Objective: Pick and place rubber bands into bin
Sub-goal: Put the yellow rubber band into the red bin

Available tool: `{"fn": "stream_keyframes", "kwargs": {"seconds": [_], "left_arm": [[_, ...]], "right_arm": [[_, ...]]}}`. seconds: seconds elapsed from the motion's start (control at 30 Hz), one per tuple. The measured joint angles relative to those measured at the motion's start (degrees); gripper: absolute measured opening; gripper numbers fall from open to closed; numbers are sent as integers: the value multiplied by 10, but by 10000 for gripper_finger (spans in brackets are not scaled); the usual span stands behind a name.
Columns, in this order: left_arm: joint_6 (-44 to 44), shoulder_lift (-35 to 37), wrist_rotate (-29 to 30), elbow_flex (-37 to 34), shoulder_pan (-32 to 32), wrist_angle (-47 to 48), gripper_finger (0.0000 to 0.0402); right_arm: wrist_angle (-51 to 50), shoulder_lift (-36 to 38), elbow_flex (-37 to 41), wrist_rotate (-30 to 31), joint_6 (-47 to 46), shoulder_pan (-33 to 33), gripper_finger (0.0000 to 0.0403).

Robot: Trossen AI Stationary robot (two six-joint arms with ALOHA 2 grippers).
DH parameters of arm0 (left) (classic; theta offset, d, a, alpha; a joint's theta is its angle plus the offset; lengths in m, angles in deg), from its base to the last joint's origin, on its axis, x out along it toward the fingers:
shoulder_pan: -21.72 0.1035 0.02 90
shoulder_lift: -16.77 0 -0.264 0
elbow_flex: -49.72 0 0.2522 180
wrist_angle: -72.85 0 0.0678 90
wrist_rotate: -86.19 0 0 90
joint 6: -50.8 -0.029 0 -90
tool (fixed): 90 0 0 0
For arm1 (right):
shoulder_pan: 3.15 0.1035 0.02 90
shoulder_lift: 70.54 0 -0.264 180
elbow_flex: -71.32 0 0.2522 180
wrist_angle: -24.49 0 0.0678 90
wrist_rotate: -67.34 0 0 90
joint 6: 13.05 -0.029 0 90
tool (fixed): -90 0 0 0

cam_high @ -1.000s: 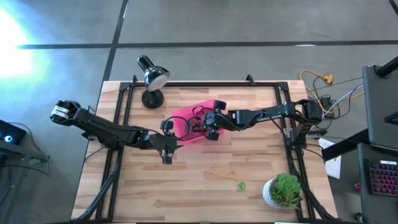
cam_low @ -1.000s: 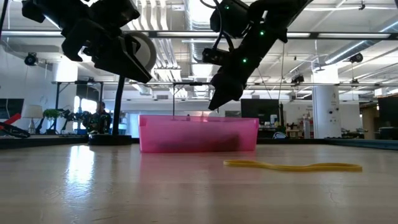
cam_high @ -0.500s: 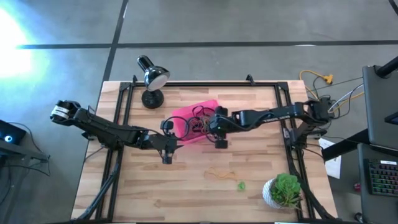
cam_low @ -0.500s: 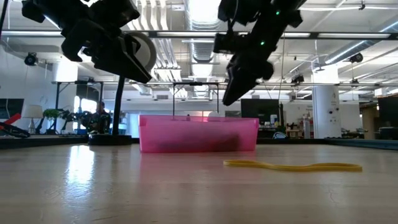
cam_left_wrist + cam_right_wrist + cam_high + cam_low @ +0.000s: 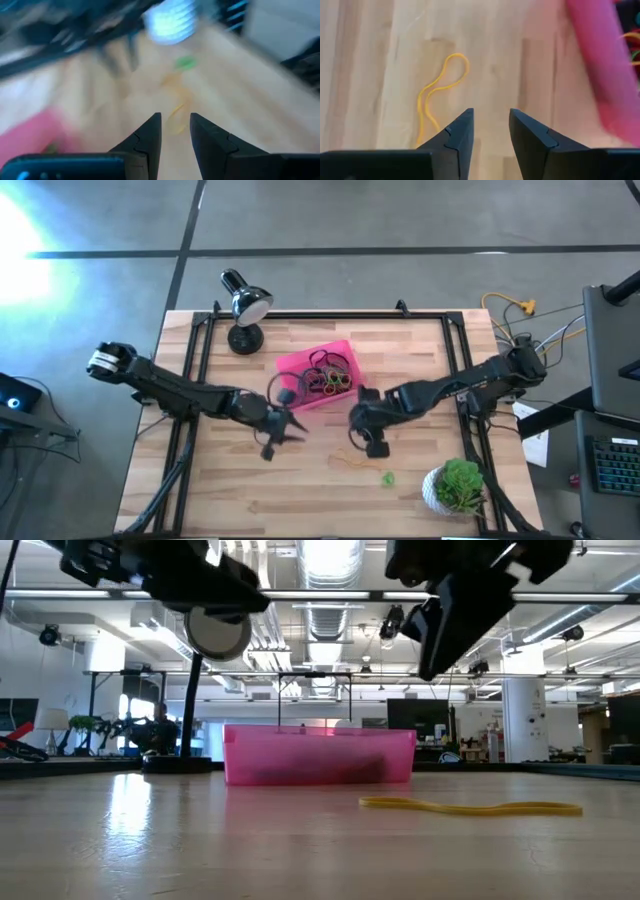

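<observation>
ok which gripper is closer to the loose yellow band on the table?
Right. The right gripper is near the yellow band, open. The left gripper sits farther off, beside the bin.

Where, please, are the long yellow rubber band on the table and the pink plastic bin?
yellow rubber band (image 5: pixel 436 89): right wrist view, middle of its loop strand.
pink plastic bin (image 5: pixel 318 755): low view, near wall.
</observation>
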Motion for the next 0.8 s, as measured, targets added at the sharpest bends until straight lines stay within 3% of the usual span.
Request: {"fn": "stream_keyframes", "kwargs": {"seconds": [0.1,0.3,0.57,0.8], "left_arm": [[-34,-43,-54,0,-1,-58,87],[-52,-146,-56,32,0,-118,87],[-51,-284,-127,142,0,-114,87],[-44,-372,-135,248,1,-40,87]], "right_arm": [[-13,0,1,23,-36,31,107],[-48,1,20,119,-101,94,95],[-54,8,82,208,-201,160,80],[-52,13,119,240,-275,188,71]]}}
